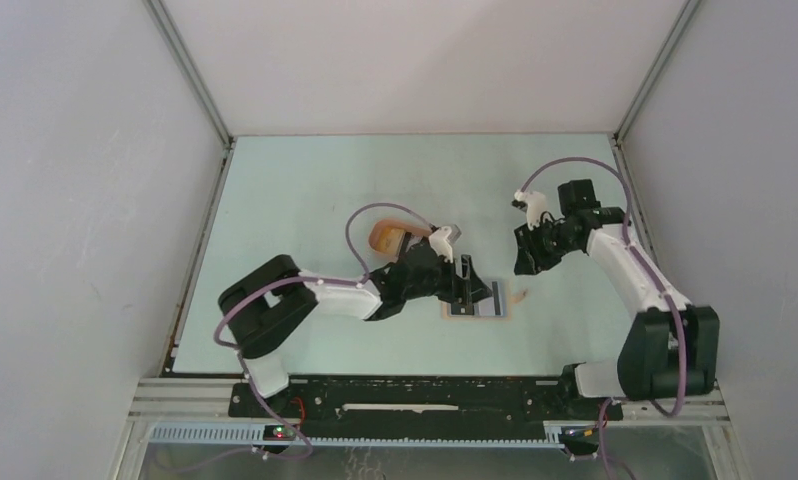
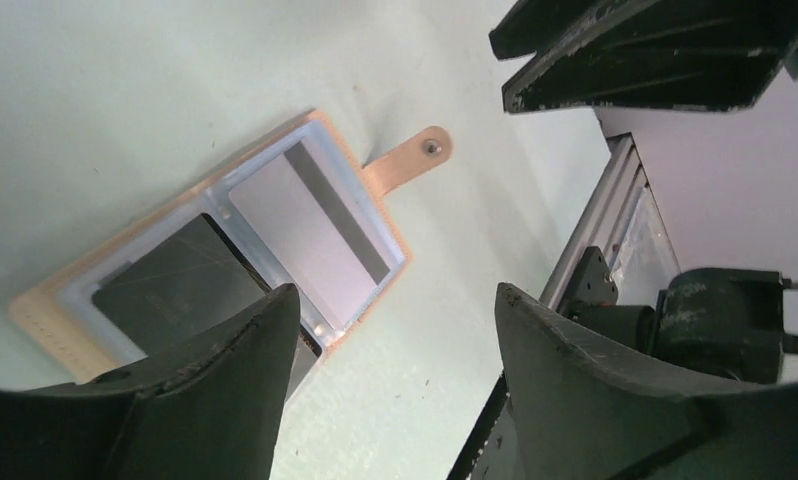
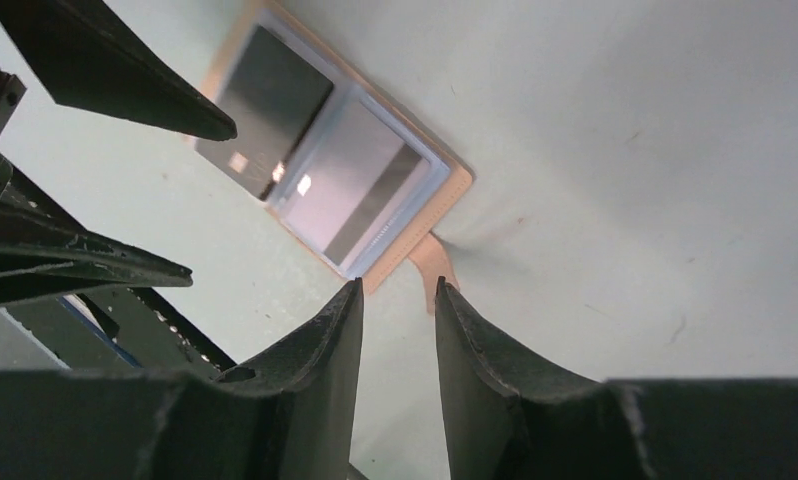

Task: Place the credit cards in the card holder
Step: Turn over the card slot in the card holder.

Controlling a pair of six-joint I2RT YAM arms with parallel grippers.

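**Top view:** card holder (image 1: 475, 300) is lying open on the desk (image 1: 305, 190), near centre. Left jaws are hovering right over it, reaching in from 9 o'clock. Right jaws are hanging at its 2 o'clock, apart from it. Peach tray (image 1: 383, 236) is peeking out at 10 o'clock behind the left arm. Desk is showing pale green and matte. Plain grey-white walls w/ alu. frame posts are closing it in on 3 sides.

**Left wrist view:** left jaws are standing spread, pinching nothing. Black card (image 2: 165, 290) is sitting in the holder's 8 o'clock sleeve, prob. not fully home, its corner poking past the edge by the 7 o'clock finger. Can't tell if they're touching. Grey striped card (image 2: 305, 230) is filling the next sleeve. Snap tab (image 2: 415, 157) is sticking out at 1 o'clock.

**Right wrist view:** right jaws are leaving only a narrow gap, nothing between them, w/ the tab lying just beyond the tips.

**Step, as I'm judging it:** seating the black card. Next move is calling for a flat nudge along the sleeve w/o skidding the holder.
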